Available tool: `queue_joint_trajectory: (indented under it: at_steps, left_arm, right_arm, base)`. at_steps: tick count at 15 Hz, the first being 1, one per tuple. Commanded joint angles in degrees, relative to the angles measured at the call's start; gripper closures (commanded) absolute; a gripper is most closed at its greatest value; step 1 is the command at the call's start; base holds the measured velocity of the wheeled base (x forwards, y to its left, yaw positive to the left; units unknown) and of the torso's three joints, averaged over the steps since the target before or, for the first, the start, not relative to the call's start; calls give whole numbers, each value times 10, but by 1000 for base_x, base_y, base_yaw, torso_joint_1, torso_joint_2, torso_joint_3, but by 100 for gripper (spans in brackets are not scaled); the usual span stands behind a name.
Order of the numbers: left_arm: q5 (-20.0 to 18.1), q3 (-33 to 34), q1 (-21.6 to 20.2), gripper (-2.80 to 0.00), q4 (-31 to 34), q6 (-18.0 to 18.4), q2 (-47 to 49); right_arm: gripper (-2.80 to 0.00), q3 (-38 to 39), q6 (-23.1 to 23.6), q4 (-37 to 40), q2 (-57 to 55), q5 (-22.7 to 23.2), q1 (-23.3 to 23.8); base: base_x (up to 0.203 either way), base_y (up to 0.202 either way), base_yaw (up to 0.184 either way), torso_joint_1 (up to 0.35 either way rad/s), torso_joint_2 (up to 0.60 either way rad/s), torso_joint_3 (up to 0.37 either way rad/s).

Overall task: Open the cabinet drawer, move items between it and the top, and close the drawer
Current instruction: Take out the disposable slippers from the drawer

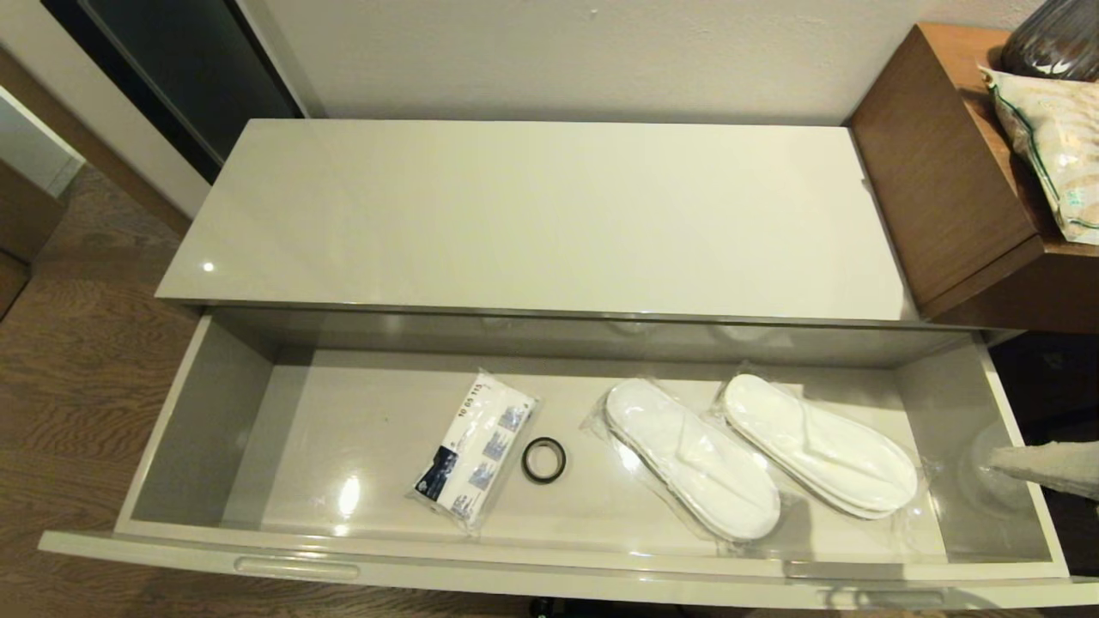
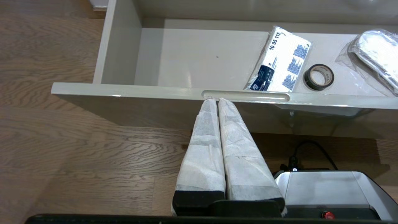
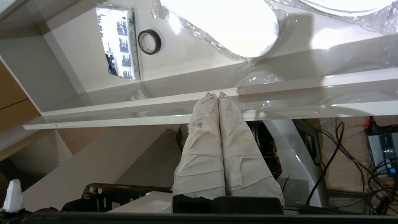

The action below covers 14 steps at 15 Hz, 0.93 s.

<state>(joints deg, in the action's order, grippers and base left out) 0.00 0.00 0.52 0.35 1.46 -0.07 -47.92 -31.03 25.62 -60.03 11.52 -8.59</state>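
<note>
The cabinet drawer [image 1: 549, 562] stands pulled wide open below the glossy cream top [image 1: 532, 215], which carries nothing. Two plastic-wrapped pairs of white slippers lie side by side in the drawer's right half [image 1: 691, 459] [image 1: 820, 446]. My left gripper [image 2: 216, 99] is shut and empty, outside the drawer, its tips at the left end of a handle slot [image 2: 248, 95] in the front panel. It does not show in the head view. My right gripper [image 3: 217, 95] is also shut and empty. Its wrapped fingers [image 1: 1043, 468] reach in over the drawer's right end, just right of the slippers [image 3: 224, 25].
A blue-and-white printed packet [image 1: 476, 446] and a small black ring [image 1: 543, 460] lie mid-drawer. A taller brown wooden desk [image 1: 944, 189] with a bag [image 1: 1052, 146] adjoins the top on the right. Wooden floor lies left; my base [image 2: 329, 193] and cables [image 3: 342, 149] are under the drawer front.
</note>
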Motion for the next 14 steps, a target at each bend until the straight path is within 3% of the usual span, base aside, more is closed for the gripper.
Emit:
queue_joint_trajectory:
  at_steps: [1, 14]
  left_arm:
    - [0, 0, 0, 0, 0, 0, 1]
    - [0, 0, 0, 0, 0, 0, 1]
  right_arm:
    - [0, -2, -1, 0, 6, 1, 0]
    - [0, -47, -19, -16, -44, 4, -2]
  base:
    - [0, 0, 0, 0, 0, 0]
    - [0, 0, 0, 0, 0, 0]
